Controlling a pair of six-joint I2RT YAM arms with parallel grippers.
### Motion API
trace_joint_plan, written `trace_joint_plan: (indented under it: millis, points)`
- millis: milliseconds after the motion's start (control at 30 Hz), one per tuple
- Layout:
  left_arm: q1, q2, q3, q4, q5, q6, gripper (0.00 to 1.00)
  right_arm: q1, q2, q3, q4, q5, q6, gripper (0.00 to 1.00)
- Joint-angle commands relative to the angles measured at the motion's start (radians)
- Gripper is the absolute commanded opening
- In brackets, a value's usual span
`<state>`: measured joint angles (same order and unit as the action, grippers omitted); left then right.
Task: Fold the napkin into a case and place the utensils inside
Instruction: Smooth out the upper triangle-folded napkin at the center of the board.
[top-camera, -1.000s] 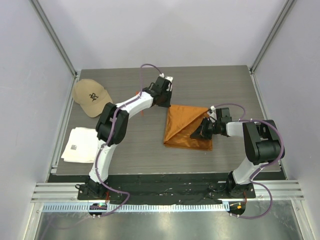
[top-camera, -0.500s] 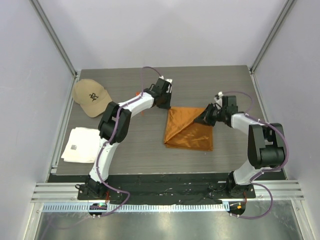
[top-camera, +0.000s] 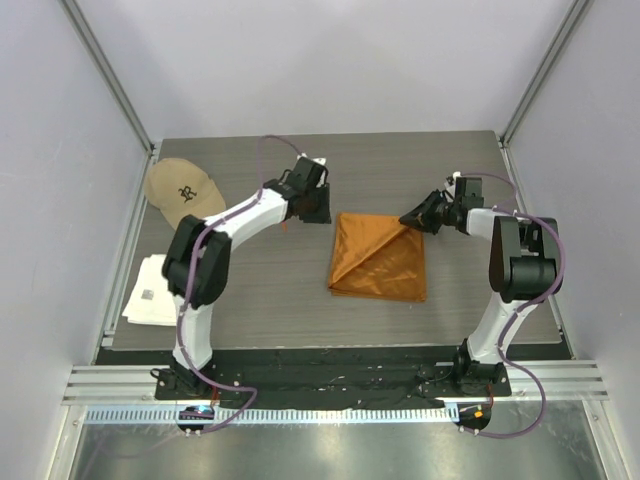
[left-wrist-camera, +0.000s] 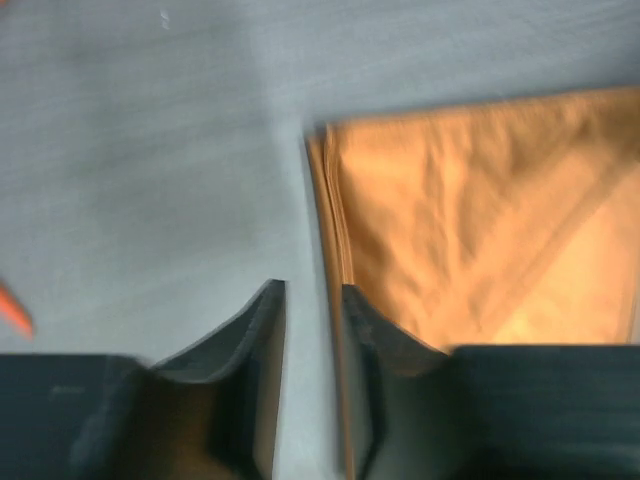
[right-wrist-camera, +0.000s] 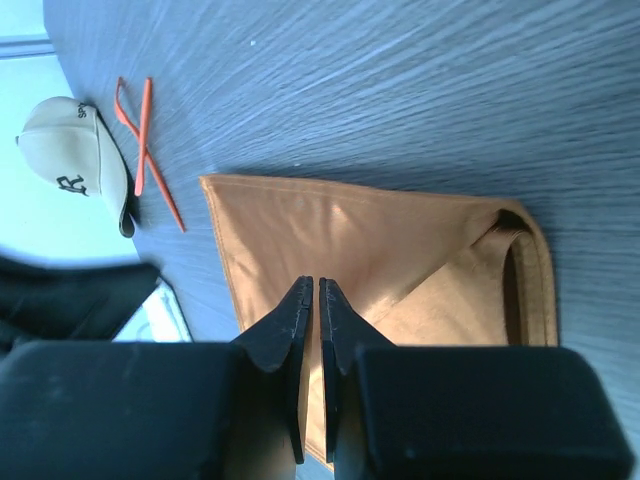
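The left gripper (left-wrist-camera: 310, 290) is being held with its jaws a narrow gap apart and nothing between them, just beside the left edge of the napkin (top-camera: 378, 258). The right gripper (right-wrist-camera: 312, 282) is being held with its fingers all but together, empty, at the cloth's far right corner; whether it is touching cannot be told.

The napkin is lying flat right of the middle of the table (top-camera: 270, 290), partly folded, with a diagonal flap showing across it and stacked layers showing along its left edge. By the look of it, no narrow case is yet being formed. The cloth is being judged thin, light and limp, likely to sag and to slide on the smooth top, so a low pinch at a corner or at the layered edge is being suggested.

The utensils (right-wrist-camera: 145, 140) are lying crossed on the table left of the napkin, apart from it.

At the far left, a tan cap (top-camera: 182, 193) is being shown with a dark "R"-like emblem on its front; smaller lettering on its side is too blurred to be read. Nearer, a white towel (top-camera: 160, 290) is bearing a small dark tag that cannot be read.
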<state>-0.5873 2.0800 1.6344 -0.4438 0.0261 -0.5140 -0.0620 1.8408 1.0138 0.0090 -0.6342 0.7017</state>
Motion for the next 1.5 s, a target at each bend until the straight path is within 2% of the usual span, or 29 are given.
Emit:
trace_joint_plan:
  millis: [0, 100, 333, 367, 500, 600, 800, 933, 1000, 1100, 1200, 1233, 1467]
  points:
    - [-0.005, -0.199, -0.216, 0.091, 0.133, -0.069, 0.17, -0.001, 0.021, 0.042, 0.081, -0.028, 0.024, 0.13]
    - [-0.025, -0.27, -0.353, 0.178, 0.201, -0.093, 0.04, -0.001, 0.028, 0.023, 0.104, -0.033, 0.035, 0.12]
    - [-0.074, -0.297, -0.498, 0.301, 0.284, -0.144, 0.02, 0.001, 0.032, 0.012, 0.106, -0.027, 0.027, 0.12]
    - [-0.075, -0.301, -0.511, 0.313, 0.279, -0.158, 0.03, 0.002, 0.034, 0.014, 0.105, -0.027, 0.025, 0.12]
    - [-0.089, -0.337, -0.591, 0.333, 0.253, -0.169, 0.21, 0.004, 0.04, 0.017, 0.1, -0.03, 0.024, 0.12]
    - [-0.092, -0.357, -0.625, 0.333, 0.247, -0.176, 0.29, 0.01, 0.041, 0.009, 0.098, -0.032, 0.013, 0.12]
    - [-0.1, -0.4, -0.657, 0.32, 0.241, -0.204, 0.36, 0.031, 0.012, -0.047, 0.097, -0.021, 0.004, 0.12]
    - [-0.101, -0.393, -0.66, 0.309, 0.259, -0.199, 0.37, 0.05, -0.009, -0.083, 0.098, -0.018, 0.001, 0.12]
    - [-0.103, -0.38, -0.662, 0.316, 0.268, -0.205, 0.29, 0.053, -0.015, -0.09, 0.095, -0.016, -0.001, 0.12]
    - [-0.106, -0.36, -0.67, 0.329, 0.285, -0.215, 0.25, 0.053, -0.035, -0.093, 0.085, -0.012, -0.004, 0.12]
    - [-0.106, -0.354, -0.67, 0.318, 0.291, -0.213, 0.23, 0.053, -0.092, -0.096, -0.001, 0.046, -0.042, 0.15]
    - [-0.108, -0.348, -0.668, 0.314, 0.296, -0.212, 0.22, 0.054, -0.107, -0.095, -0.103, 0.129, -0.051, 0.16]
    - [-0.115, -0.35, -0.668, 0.312, 0.301, -0.205, 0.17, 0.053, -0.276, -0.191, -0.414, 0.341, -0.139, 0.33]
